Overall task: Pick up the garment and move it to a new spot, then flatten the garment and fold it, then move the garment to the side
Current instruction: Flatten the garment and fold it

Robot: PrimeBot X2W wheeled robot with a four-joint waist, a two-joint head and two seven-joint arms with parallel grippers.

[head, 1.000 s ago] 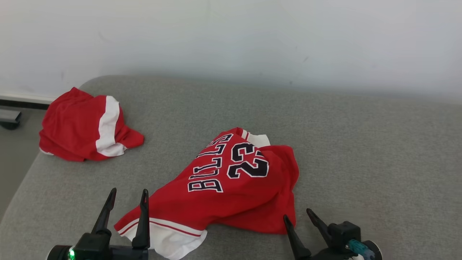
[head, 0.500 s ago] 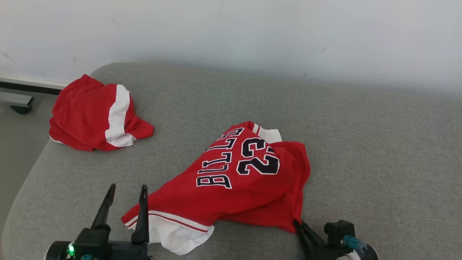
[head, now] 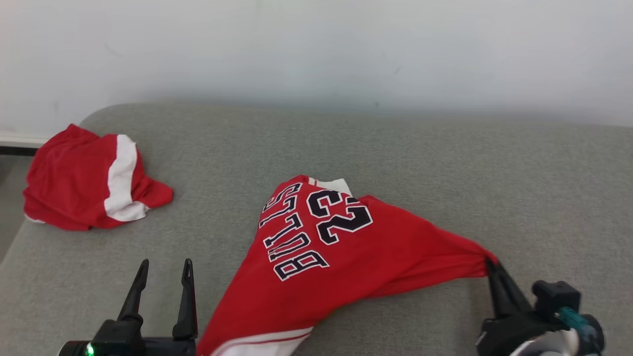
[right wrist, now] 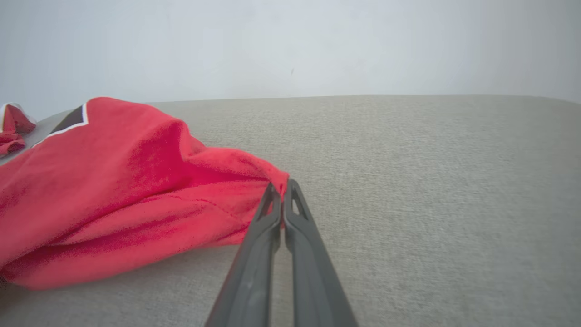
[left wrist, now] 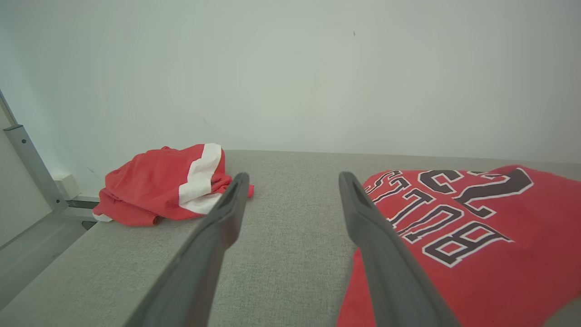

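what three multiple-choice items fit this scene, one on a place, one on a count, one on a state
1. Where on the grey cushion does the bunched garment lie? A far left B centre C far right
2. How many red garments lie on the cushion? A one B two C three
3. The right gripper is: A open B shut on the jersey C shut on nothing
Key: 1 A, it sits by the head view's left edge. 2 B, bunched garment plus jersey. 3 B, its fingers pinch a stretched red corner.
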